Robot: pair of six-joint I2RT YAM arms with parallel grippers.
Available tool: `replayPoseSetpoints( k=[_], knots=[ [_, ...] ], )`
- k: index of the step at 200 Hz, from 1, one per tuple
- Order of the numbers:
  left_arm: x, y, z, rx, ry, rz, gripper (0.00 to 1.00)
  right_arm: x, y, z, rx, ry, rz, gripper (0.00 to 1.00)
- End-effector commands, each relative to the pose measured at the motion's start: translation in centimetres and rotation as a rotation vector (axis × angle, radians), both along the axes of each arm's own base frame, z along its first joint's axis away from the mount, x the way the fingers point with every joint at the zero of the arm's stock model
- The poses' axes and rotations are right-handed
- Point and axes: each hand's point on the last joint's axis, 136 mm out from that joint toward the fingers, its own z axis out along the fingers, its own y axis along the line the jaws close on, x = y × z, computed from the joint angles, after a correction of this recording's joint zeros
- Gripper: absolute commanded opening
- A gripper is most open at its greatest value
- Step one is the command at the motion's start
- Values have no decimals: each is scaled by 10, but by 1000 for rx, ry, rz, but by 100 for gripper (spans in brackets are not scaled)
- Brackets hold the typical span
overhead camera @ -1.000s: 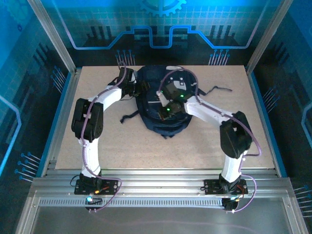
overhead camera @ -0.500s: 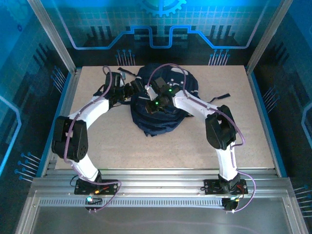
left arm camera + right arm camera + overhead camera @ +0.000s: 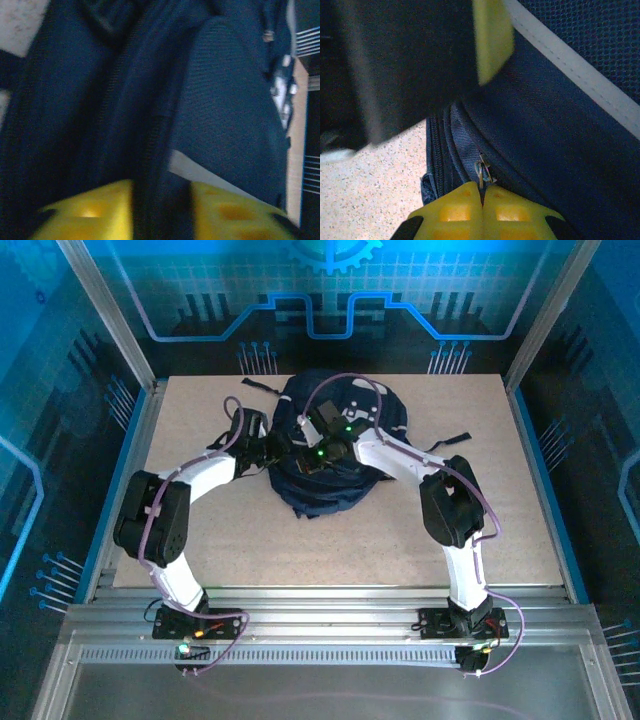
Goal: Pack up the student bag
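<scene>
- Student bag (image 3: 322, 492): navy, slumped on table (image 3: 250, 540), beneath both sets of fingers.
- left gripper (image 3: 161, 212): fingers partly closed, pinching a fabric fold between them.
- right gripper (image 3: 482, 197): fingers pressed together, zipper pull (image 3: 483, 172) caught at their tips.

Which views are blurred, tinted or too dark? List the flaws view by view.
Top external: sharp, with a blue cast from the walls; the bag is nearly black on the evenly lit table. Left wrist: dim, with the bag fabric and left gripper smeared and soft. Right wrist: the zipper pull and right gripper are fairly crisp; the yellow shape above them is motion-blurred.
</scene>
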Motion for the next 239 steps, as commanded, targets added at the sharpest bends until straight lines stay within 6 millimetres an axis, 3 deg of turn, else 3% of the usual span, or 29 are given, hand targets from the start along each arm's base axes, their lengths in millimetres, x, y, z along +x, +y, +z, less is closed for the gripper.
replayPoseSetpoints(
  k=[1,26,62,81,99,116,157,184,215,239],
  knots=[
    [8,-18,9,-36,-26,-52,0,-10,11,23,56,-40,33,0],
    [11,-3,17,26,-61,-39,0,-30,-18,4,-35,3,21,0],
    [20,12,30,34,-90,-36,0,-70,-78,-36,-204,83,2,0],
    [22,12,32,41,-90,-48,0,-80,-115,-55,-305,104,-29,0],
    [21,12,32,41,-87,-56,0,-81,-146,-58,-370,91,-57,0],
    [21,12,32,45,-82,-67,0,-73,-174,-55,-409,67,-95,0],
    [19,16,33,70,-75,-120,0,-42,-219,-37,-450,-14,-125,0],
    [19,18,32,85,-63,-152,0,-4,-239,-22,-527,-168,-108,0],
    [15,15,31,89,-53,-186,0,42,-249,-21,-573,-263,4,0],
    [12,15,30,98,-49,-197,0,78,-277,-19,-608,-284,-38,0]
  ],
)
